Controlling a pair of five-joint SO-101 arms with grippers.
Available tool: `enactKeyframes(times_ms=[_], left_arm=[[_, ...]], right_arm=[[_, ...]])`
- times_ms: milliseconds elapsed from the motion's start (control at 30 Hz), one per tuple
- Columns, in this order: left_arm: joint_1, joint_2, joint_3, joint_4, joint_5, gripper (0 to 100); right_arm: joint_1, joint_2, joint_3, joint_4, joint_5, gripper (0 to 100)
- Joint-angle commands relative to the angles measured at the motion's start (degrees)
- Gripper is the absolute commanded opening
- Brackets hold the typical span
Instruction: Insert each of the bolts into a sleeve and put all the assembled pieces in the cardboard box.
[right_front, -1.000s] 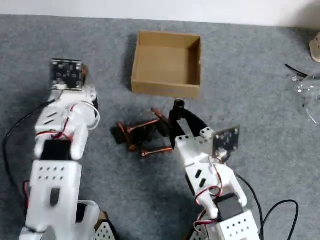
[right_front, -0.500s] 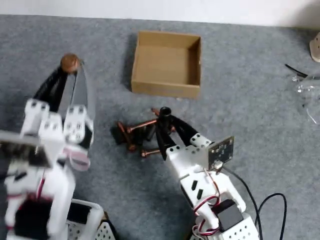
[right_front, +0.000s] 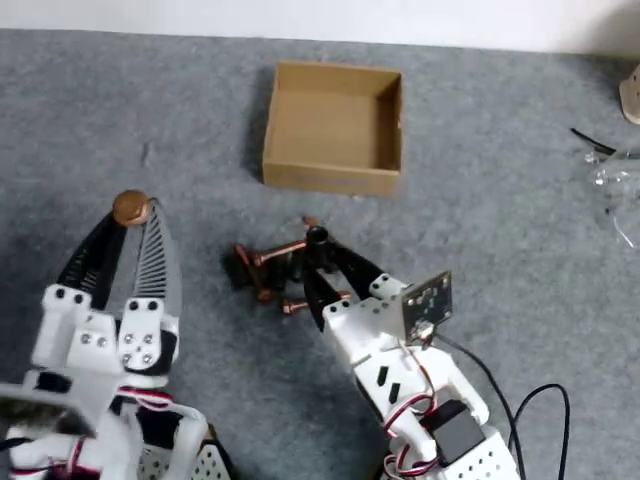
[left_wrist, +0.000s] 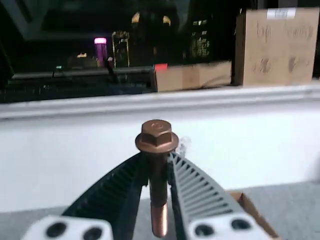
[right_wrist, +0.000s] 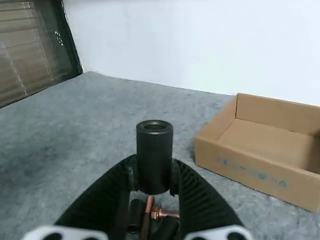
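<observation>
- Currently, left gripper (right_front: 136, 218) is clamping one bolt (right_front: 131, 207); right gripper (right_front: 318, 246) is clamping one sleeve (right_front: 316, 236), not yet joined.
- Cardboard box (right_front: 333, 178) is awaiting every assembly; loose pieces (right_front: 262, 270) are lying near it.

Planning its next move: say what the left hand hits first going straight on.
Likely nothing near: beyond the left hand and its bolt stands the white wall, the box off to one side.

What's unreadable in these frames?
- Pile of bolts and sleeves: high view, the right gripper and its sleeve cover part, so no count.
- Cardboard box floor: right wrist view, near wall hides part, picture edge cuts the rest.
- Clear items by the high view's edge: too small to identify.
</observation>
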Motion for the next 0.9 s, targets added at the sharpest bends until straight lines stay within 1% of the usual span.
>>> enactKeyframes(times_ms=[0,33,133,233,300,433,500,533,667,867], left_arm=[[0.66,-1.8,4.79,-5.01,0.44,1],[1.63,-1.8,6.46,-7.3,0.62,1],[6.29,-1.89,10.42,-15.3,0.7,1],[13.76,-1.89,12.44,-22.51,0.7,1],[19.03,-1.89,12.79,-24.7,0.7,1],[27.38,-1.8,12.97,-23.56,0.79,1],[30.29,-1.8,12.97,-21.63,1.14,1],[31.16,-1.8,12.97,-20.57,2.46,1],[31.87,-1.8,12.97,-15.74,9.14,1],[31.6,-1.8,13.05,-14.86,9.67,1]], right_arm=[[-2.86,-1.01,-0.75,0.04,0.79,0.4],[-3.56,-1.01,-0.75,0.04,0.97,0.4],[-5.14,-1.01,-0.75,0.04,5.63,0.4],[-5.67,-1.01,-0.75,0.04,7.3,0.4],[-5.67,-1.01,-0.75,0.04,7.38,0.4],[-5.67,-1.01,-0.75,0.04,7.38,0.4],[-5.67,-1.01,-0.75,0.04,7.47,0.4],[-5.58,-1.01,-0.75,0.04,7.47,0.4],[-5.41,-1.01,-0.75,0.04,7.56,0.4],[-5.41,-1.01,-0.75,0.04,7.56,0.4]])
